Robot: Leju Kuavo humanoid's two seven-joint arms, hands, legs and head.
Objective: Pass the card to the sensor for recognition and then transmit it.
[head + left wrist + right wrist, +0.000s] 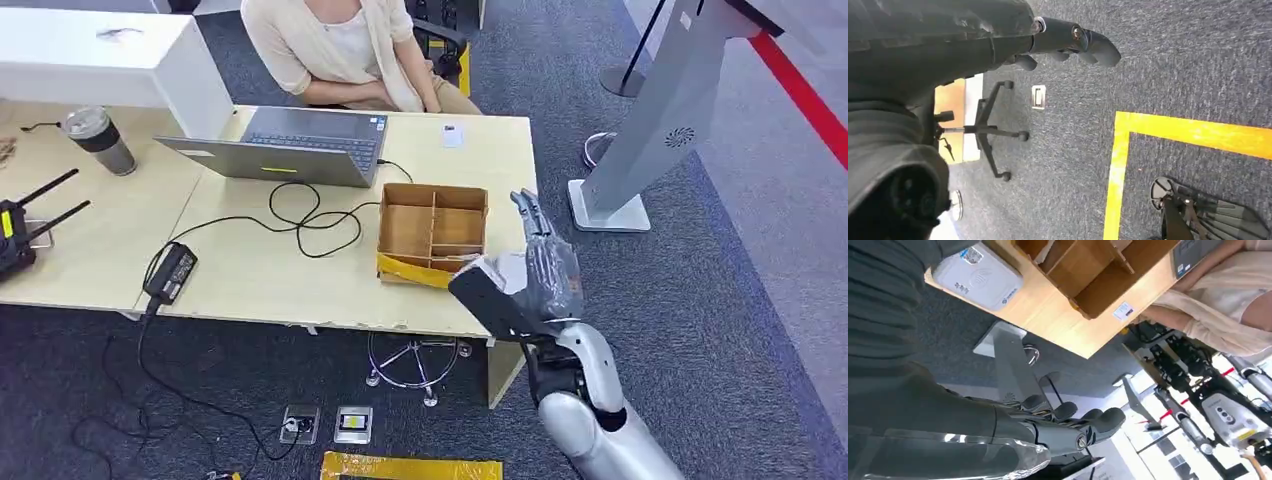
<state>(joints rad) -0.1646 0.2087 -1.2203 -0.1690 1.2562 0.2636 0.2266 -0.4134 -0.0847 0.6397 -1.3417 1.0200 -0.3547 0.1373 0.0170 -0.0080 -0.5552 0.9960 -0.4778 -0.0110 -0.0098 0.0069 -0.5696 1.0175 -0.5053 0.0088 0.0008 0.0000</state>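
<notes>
Left hand (1063, 42): hangs over the carpet, fingers loosely apart, nothing in them.

Table (250, 270), left to right: laptop (300, 150) in front of a seated person (340, 40), then the divided cardboard box (405, 192) near the right end. A small white card (452, 135) lies flat beyond the box, close to the person. It is tiny in the head view, so I take it to be the task's card but cannot confirm.

Right hand (535, 270): raised at the table's right front corner, just beside the box, fingers stretched out and slightly apart, empty. The right wrist view puts the white sensor (977, 276) on the table next to the box, close under this arm.

Step in hand, as I judge it: reach for the card; nothing recognised yet.

To do it well: carry the hand over the box rather than through it, come down flat on the card, and pinch it by an edge so its face stays free for the sensor. Keep clear of the person's arms.
</notes>
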